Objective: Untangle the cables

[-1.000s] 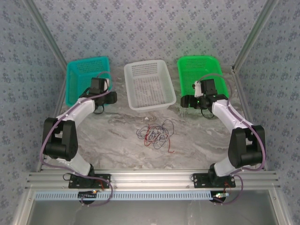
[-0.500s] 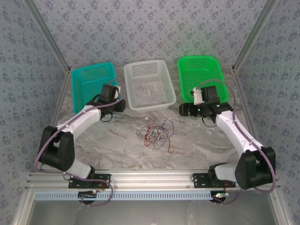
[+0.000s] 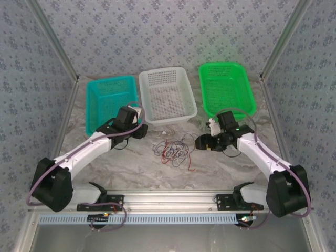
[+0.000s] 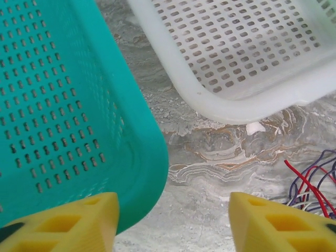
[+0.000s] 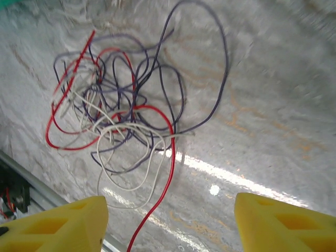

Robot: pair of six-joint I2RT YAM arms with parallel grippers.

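The cables [image 3: 175,148] lie in one tangle of thin red, dark purple and whitish wires on the marble table, in front of the white basket. My left gripper [image 3: 138,130] hovers to the left of the tangle, open and empty; its view [image 4: 173,223] catches the edge of the cables [image 4: 311,185] at the lower right. My right gripper [image 3: 202,142] sits just right of the tangle, open with nothing between its yellow fingers [image 5: 170,223]. The cables [image 5: 119,107] spread ahead of it, and a red strand runs down between the fingers.
Three baskets stand along the back: teal [image 3: 93,105], white [image 3: 167,119] and green [image 3: 226,66]. The teal basket's corner [image 4: 142,157] is close to my left finger, with the white basket [image 4: 220,107] just beyond. An aluminium rail [image 3: 168,199] lines the near edge.
Both arms have swung from the baskets toward the tangle in the middle. The left gripper came right and nearer, and the right gripper moved left and down to the cables' edge.
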